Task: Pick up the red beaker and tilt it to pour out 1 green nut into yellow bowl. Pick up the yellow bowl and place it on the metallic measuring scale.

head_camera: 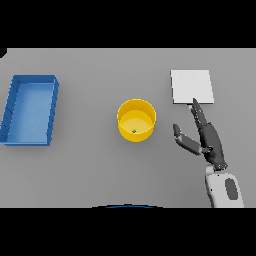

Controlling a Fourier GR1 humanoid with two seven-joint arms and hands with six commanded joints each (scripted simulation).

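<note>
A yellow bowl (136, 120) stands near the middle of the grey table, with one small green nut (134, 131) inside it near its front wall. To its right and further back lies the metallic measuring scale (192, 86), a flat pale square. My right hand (207, 137) is open just in front of the scale, fingers straight and pointing toward it, thumb spread toward the bowl. It is apart from the bowl and holds nothing. No red beaker shows in the head view. My left hand is out of sight.
A blue rectangular tray (31, 109) lies at the far left of the table.
</note>
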